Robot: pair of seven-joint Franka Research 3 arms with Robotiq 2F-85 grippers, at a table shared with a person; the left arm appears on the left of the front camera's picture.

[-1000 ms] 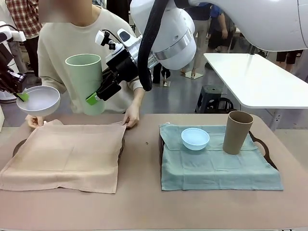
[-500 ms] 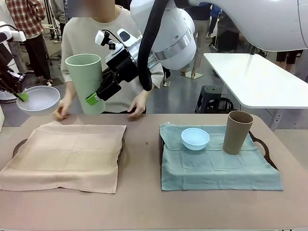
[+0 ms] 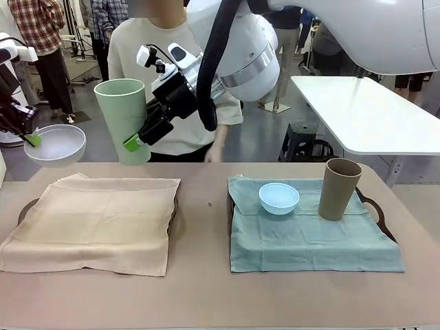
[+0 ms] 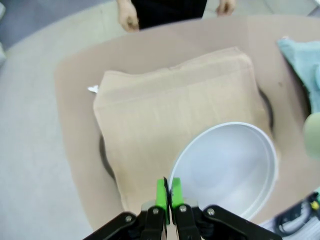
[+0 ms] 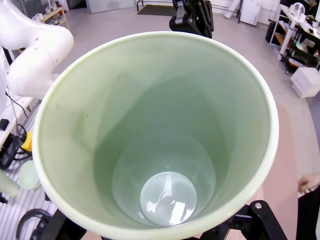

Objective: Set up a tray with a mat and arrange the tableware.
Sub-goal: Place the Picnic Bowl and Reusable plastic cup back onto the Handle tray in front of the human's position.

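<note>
My left gripper (image 3: 31, 139) is shut on the rim of the white bowl (image 3: 55, 144), held in the air over the far left of the table; from the left wrist the gripper (image 4: 167, 189) pinches the white bowl (image 4: 227, 170) above the tan mat (image 4: 170, 125). My right gripper (image 3: 137, 139) is shut on the pale green tumbler (image 3: 125, 120), held high over the tan mat (image 3: 96, 220); the right wrist looks straight down into the tumbler (image 5: 155, 135). The light blue bowl (image 3: 278, 198) and tan-brown tumbler (image 3: 338, 188) stand on the blue-green mat (image 3: 309, 237).
Each mat lies over a dark tray; the right tray's handle (image 3: 375, 206) shows. A person (image 3: 172, 89) stands behind the far edge, one hand (image 3: 213, 152) low by the edge. A white table (image 3: 371, 113) and a stool stand farther back right.
The person has let go of the tan mat, straightened up and drawn both hands back from the table. Both grippers have kept their places with the bowl and the tumbler.
</note>
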